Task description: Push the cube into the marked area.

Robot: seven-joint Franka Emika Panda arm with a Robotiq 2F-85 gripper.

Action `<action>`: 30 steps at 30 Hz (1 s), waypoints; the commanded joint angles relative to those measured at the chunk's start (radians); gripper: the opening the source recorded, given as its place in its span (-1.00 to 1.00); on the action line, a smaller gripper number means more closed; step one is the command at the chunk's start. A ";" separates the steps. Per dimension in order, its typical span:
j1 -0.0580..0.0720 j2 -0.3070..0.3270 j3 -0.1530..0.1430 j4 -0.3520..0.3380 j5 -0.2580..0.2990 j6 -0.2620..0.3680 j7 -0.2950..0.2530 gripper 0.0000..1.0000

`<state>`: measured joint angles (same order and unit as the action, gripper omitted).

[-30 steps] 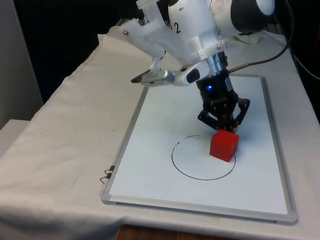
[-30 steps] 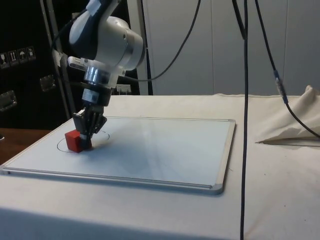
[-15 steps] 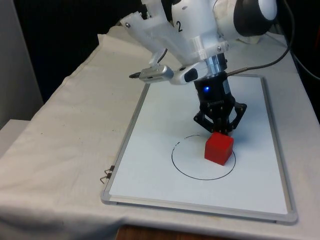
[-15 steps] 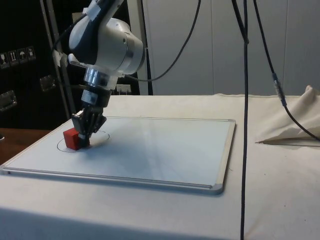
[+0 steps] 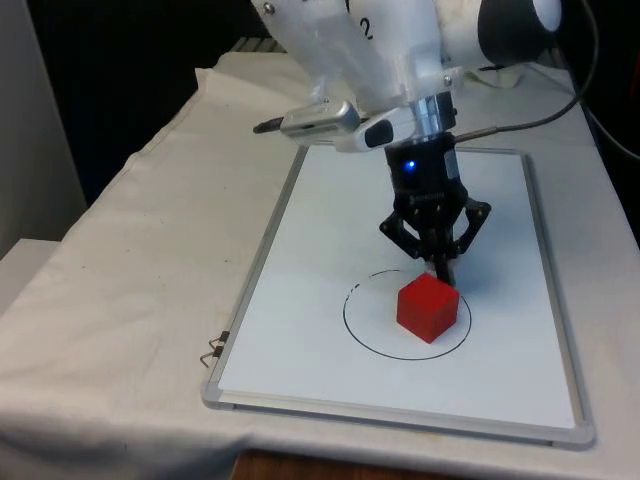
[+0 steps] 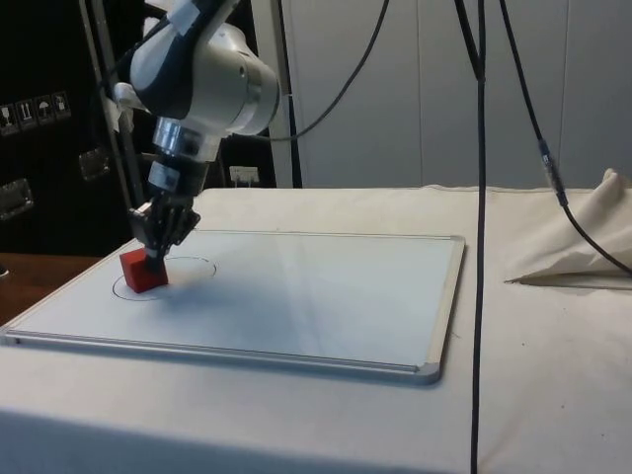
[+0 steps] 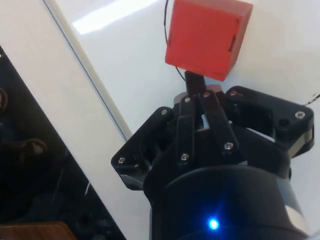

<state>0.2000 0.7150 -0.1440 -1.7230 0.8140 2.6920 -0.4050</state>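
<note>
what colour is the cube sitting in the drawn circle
Red. The cube shows it best in the front view, inside the black circle.

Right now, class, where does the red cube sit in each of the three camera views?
Front view: red cube inside the drawn circle, towards the front view's right.
Side view: cube at the whiteboard's left end, on the circle.
Wrist view: cube just beyond the gripper.
Shared landmark: the circle.
</note>
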 commanded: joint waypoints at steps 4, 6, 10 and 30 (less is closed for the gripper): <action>0.015 -0.023 -0.013 -0.015 -0.040 -0.002 0.026 -0.99; 0.013 -0.033 -0.009 -0.022 -0.054 -0.003 0.021 -0.99; 0.011 -0.053 -0.005 -0.037 -0.082 -0.006 0.014 -0.99; 0.009 -0.143 0.000 -0.102 -0.203 -0.021 -0.039 -0.99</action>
<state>0.2040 0.5810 -0.1390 -1.8150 0.6220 2.6730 -0.4420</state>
